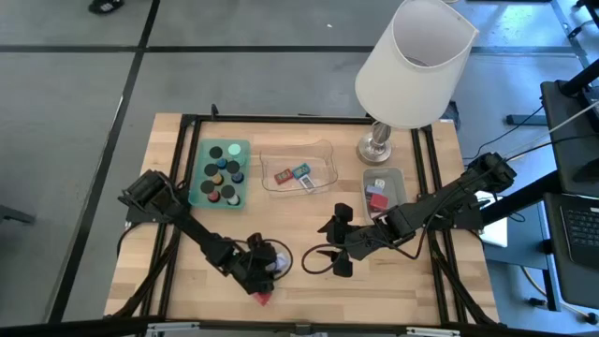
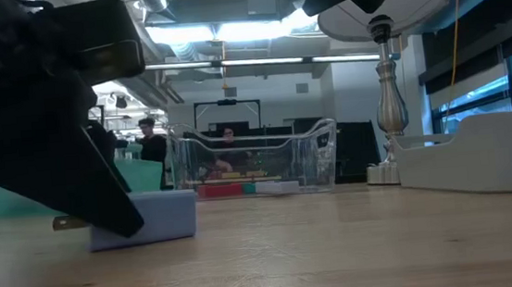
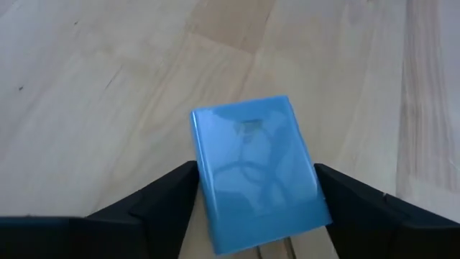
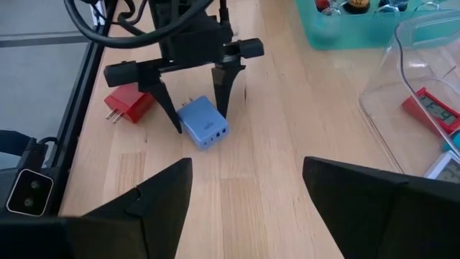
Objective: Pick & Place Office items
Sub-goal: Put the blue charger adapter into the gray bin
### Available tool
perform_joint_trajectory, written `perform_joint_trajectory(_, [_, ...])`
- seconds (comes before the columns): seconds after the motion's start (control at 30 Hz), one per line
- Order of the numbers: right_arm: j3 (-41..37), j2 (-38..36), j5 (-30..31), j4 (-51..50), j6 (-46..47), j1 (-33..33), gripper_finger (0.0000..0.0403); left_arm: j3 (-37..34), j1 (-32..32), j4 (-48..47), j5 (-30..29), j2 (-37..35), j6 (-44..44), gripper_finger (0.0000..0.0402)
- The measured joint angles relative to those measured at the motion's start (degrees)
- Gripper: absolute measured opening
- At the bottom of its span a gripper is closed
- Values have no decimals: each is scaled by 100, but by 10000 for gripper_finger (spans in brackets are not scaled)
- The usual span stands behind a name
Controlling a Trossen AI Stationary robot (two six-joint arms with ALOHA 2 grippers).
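Left tool [image 4: 198,97] is straddling the blue charger [image 4: 203,123] lying on the desk [image 4: 287,137], fingers either side, not clenched yet. I'd center it and squeeze the flat sides evenly. Red charger [image 4: 128,104] is sitting just beside. Right tool [image 1: 329,251] is waiting nearby, released.

Left gripper [image 4: 195,104] down, fingers spread — right gripper [image 1: 323,256] parted.

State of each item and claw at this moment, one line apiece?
Blue charger block: on the table, between the left claw's fingers.
Left claw: straddling the blue block, contact unclear.
Red charger block: lying on the table, free.
Right claw: open, empty, above the table.
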Motion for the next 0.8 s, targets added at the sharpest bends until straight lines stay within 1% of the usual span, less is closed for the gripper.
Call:
perform_joint_trajectory(0.2, [2,0,0,-44,0,0,268,0,4,91,-21,9,185,215])
perform_joint_trajectory(0.27, [2,0,0,-44,0,0,268,-6,9,171,-86,17,400,213])
perform_joint_trajectory(0.4, [2,-68,-22,-204,12,0,268,62,178,369,-257,36,1111,213])
perform_joint_trajectory(0.53, [2,-288,-10,-682,328,3,268,287,616,436,-702,32,1621,213])
perform_joint_trajectory(0.6, [2,-413,92,-868,514,26,268,399,942,473,-769,32,1886,214])
perform_joint_trajectory(0.67, [2,-529,287,-1105,647,80,268,513,1315,729,-533,54,2202,215])
perform_joint_trajectory(0.8, [2,-726,590,-1418,892,209,268,851,1958,1263,318,360,2652,216])
